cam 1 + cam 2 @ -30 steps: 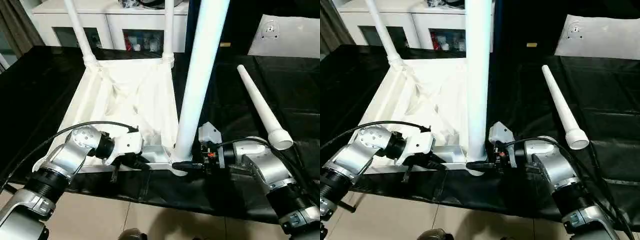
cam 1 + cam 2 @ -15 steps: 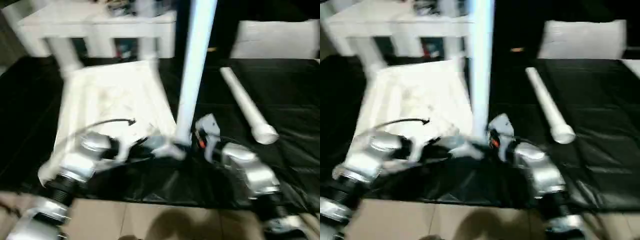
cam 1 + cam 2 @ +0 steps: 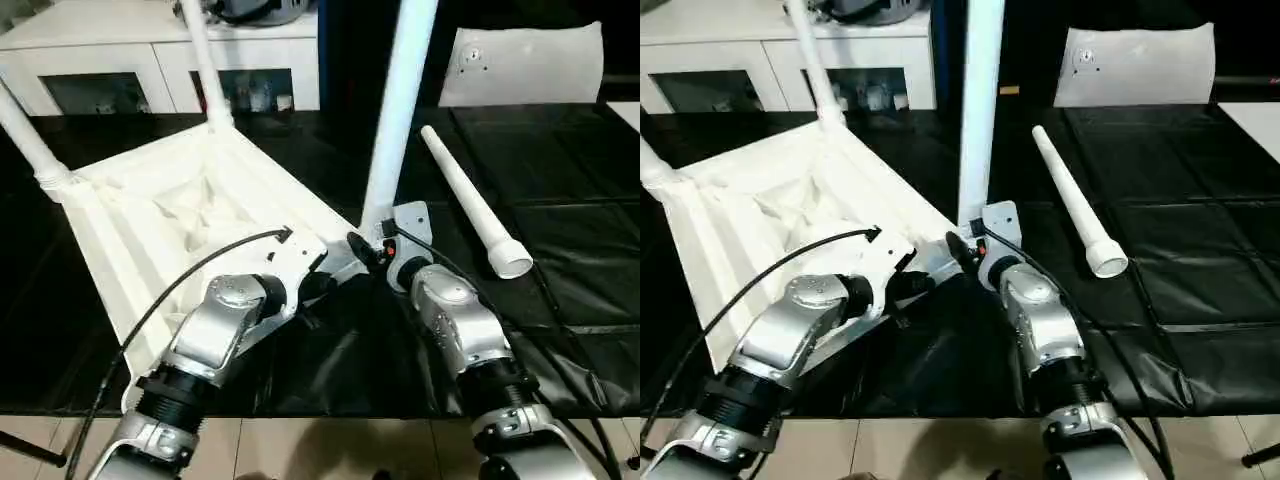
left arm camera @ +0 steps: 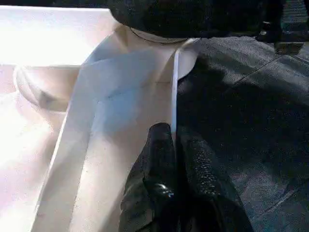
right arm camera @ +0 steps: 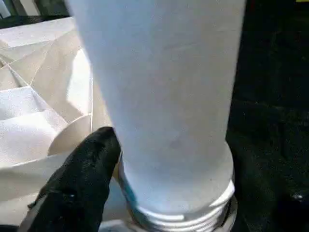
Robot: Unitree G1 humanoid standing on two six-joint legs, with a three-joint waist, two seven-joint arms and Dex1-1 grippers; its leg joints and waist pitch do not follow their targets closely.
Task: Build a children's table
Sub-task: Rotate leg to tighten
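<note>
Tabletop [image 3: 150,215]: white ribbed plastic, rect.

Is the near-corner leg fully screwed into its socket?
Not fully: the leg stands upright in the tabletop's corner socket, but thread rings at its base remain exposed in the right wrist view.

My forearms [image 3: 225,320] are brushed silver metal; my fingers [image 4: 193,169] pebbled black rubber; the tabletop [image 3: 150,215] and leg [image 5: 164,96] smooth matt white plastic; the cover [image 3: 580,180] glossy black sheet.
</note>
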